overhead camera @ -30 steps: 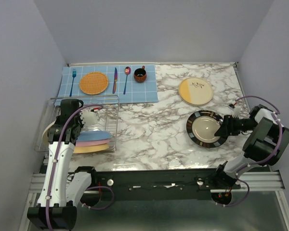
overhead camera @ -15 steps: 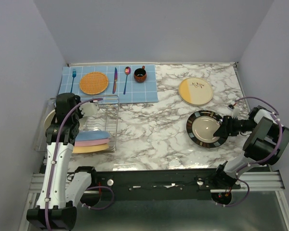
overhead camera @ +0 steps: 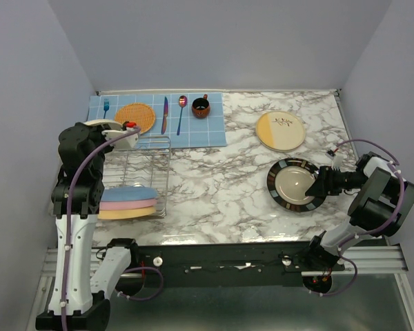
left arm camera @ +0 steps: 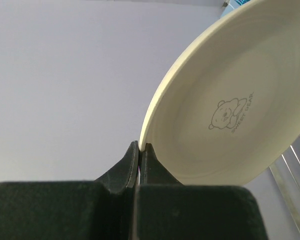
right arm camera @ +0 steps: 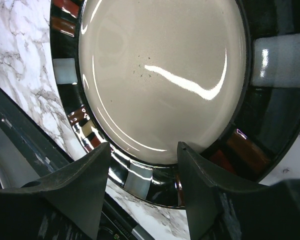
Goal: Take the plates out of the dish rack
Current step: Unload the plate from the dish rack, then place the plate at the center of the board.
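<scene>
My left gripper [left arm camera: 140, 146] is shut on the rim of a cream plate [left arm camera: 230, 100] with a small bear print on its face, held on edge in the air. In the top view this plate [overhead camera: 102, 123] and the left gripper [overhead camera: 117, 132] are high over the back left of the dish rack [overhead camera: 152, 148]. Blue, pink and yellow-orange plates [overhead camera: 127, 202] stand on edge at the rack's near end. My right gripper [overhead camera: 319, 185] is open, its fingers [right arm camera: 85, 175] low over the right rim of the black-rimmed beige plate [right arm camera: 160, 75], which lies flat on the table. The cream-and-yellow plate [overhead camera: 281, 130] lies behind it.
A blue checked placemat [overhead camera: 207, 127] at the back left holds a fork [overhead camera: 105, 110], an orange woven disc [overhead camera: 139, 116], a knife [overhead camera: 165, 114], a spoon [overhead camera: 181, 110] and a dark red cup [overhead camera: 201, 107]. Walls close the left, back and right.
My left arm has lifted the cream plate up from the rack's left side and swung it back, above the rack's far end. The right arm has not moved.
</scene>
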You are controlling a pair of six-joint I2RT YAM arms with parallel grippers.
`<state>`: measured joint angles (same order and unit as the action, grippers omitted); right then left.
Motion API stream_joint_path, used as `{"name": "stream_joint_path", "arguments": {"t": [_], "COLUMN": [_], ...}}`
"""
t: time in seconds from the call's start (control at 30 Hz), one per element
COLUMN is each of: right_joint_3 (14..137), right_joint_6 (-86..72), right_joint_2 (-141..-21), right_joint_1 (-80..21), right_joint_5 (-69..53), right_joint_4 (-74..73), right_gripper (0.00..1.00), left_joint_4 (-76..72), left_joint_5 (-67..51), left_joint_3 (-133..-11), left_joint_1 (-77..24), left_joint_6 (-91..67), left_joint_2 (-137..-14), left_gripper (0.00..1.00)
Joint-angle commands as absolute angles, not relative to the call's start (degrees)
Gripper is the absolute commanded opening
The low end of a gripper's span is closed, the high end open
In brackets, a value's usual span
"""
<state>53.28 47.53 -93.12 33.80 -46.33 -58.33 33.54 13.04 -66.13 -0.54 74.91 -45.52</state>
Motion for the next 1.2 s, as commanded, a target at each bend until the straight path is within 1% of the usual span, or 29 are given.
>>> {"name": "stream_joint_path", "arguments": {"t": [0.0,0.07,0.13,0.17,0.2,0.27,0.3,0.37,0.5,0.57,0.73,0.9,1.03,1.17], "right_joint_3": [53.43,53.61,53.88,53.96,54.14,54.75,55.02,56.25,58.71,60.89,67.05,71.28,71.89,71.72], "right_joint_6": [47.55,47.46,47.37,47.37,47.29,47.11,47.02,46.58,45.97,45.7,45.7,44.21,43.16,42.1], "right_joint_2": [-92.81,-92.29,-91.85,-91.24,-90.97,-90.18,-89.39,-88.42,-85.17,-82.71,-79.11,-76.3,-73.66,-72.6], "right_joint_1": [33.75,33.75,33.75,33.75,33.75,33.75,33.75,33.75,33.75,33.75,33.4,32.61,32.52,32.52], "right_joint_5": [-44.65,-44.65,-44.47,-44.47,-44.47,-44.56,-44.91,-45.35,-46.66,-47.54,-51.32,-50.45,-47.21,-46.84], "right_joint_4": [-57.83,-58.27,-58.71,-58.88,-59.15,-60.03,-60.46,-61.78,-64.24,-65.91,-71.61,-74.09,-73.74,-73.92], "right_gripper": [0.64,0.64,0.64,0.64,0.64,0.64,0.64,0.64,0.65,0.66,0.68,0.7,0.71,0.71], "left_joint_4": [36.53,40.68,48.92,51.65,57.94,61.95,65.1,66.44,67.41,66.62,60.83,53.72,51.68,49.84], "left_joint_5": [6.95,4.5,-2.25,-4.46,-10.31,-14.66,-17.29,-21.17,-21.45,-20.4,-22.23,-24.17,-24.69,-26.01], "left_joint_3": [-75.74,-82.83,-88.65,-94.25,-97.09,-103.23,-104.66,-106.95,-106.79,-105.65,-100.38,-95.28,-95.18,-97.9], "left_joint_1": [-0.53,-0.44,-0.53,-0.53,-0.53,-0.53,-0.44,-1.84,-7.28,-11.84,-19.33,-24.34,-28.47,-31.19], "left_joint_6": [68.4,65.23,59.7,57.59,54.44,51.08,49.67,46.07,43.42,42.11,38.68,37.27,37.97,36.92], "left_joint_2": [-49.2,-51.58,-55.71,-57.2,-60.52,-63.53,-66.07,-67.93,-71.62,-72.42,-76.11,-82.42,-88.14,-95.26], "left_gripper": [0.0,0.0,0.0,0.0,0.0,0.0,0.0,0.0,0.0,0.0,0.0,0.0,0.0,0.0]}}
